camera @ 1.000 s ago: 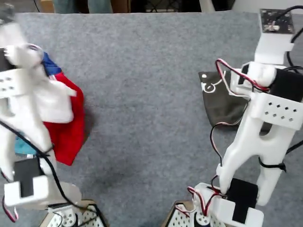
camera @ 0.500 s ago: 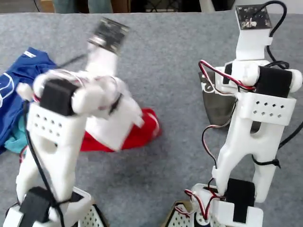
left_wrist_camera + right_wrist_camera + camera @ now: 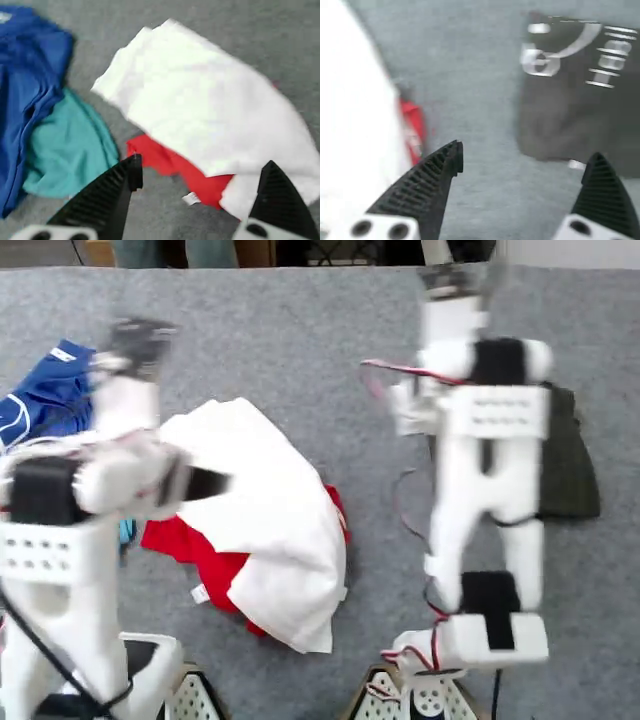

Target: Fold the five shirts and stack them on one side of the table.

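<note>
The left hand (image 3: 202, 172) and right hand (image 3: 524, 156) gape empty; the white shirt (image 3: 270, 510), centre-frame, looks limp and light, best pinched at a corner.

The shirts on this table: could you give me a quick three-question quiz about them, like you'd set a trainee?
1. True or false: the white shirt lies partly on top of the red shirt.
2. Which shirt lies apart from the others, over by the right arm? A: the red shirt. B: the white shirt. C: the dark grey shirt.
3. Fill in the blank: the left gripper and the right gripper both hang above the table with their jaws ____.

Key: 1 true; 2 C; 3 open.
</note>
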Robot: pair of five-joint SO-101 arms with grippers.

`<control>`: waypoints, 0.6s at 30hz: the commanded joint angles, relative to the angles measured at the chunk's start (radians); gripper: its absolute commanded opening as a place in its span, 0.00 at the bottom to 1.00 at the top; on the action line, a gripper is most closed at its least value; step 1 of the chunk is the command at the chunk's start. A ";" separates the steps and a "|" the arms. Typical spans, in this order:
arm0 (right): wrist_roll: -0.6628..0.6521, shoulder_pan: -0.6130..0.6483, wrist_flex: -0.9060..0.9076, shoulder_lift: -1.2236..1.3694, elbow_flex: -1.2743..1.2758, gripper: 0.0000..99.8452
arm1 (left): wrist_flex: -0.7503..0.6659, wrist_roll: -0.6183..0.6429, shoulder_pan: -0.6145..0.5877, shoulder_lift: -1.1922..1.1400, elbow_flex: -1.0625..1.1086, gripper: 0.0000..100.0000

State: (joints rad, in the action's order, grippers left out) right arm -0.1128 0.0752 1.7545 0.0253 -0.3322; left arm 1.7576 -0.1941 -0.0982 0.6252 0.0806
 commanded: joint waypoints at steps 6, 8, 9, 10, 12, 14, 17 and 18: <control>0.158 0.416 -0.138 0.297 -0.013 0.38 | -0.439 -0.212 -0.674 -0.034 0.613 0.37; 0.158 0.450 -0.178 0.384 -0.027 0.38 | -0.493 -0.253 -0.742 -0.032 0.679 0.37; 0.158 0.459 -0.183 0.429 -0.042 0.38 | -0.502 -0.269 -0.765 -0.032 0.696 0.37; 0.158 0.463 -0.183 0.470 -0.065 0.38 | -0.506 -0.279 -0.782 -0.032 0.707 0.37; 0.158 0.465 -0.180 0.547 -0.124 0.38 | -0.509 -0.284 -0.802 -0.032 0.717 0.37; 0.158 0.454 -0.178 0.610 -0.179 0.37 | -0.506 -0.284 -0.803 -0.035 0.717 0.37; 0.158 0.448 -0.178 0.691 -0.254 0.26 | -0.505 -0.281 -0.803 -0.034 0.717 0.37; 0.158 0.446 -0.178 0.713 -0.275 0.20 | -0.505 -0.282 -0.803 -0.035 0.717 0.37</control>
State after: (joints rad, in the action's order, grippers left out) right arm 0.0361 0.5247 1.5858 0.7096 -0.5148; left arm 1.2635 -0.4641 -0.8915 0.5869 0.7971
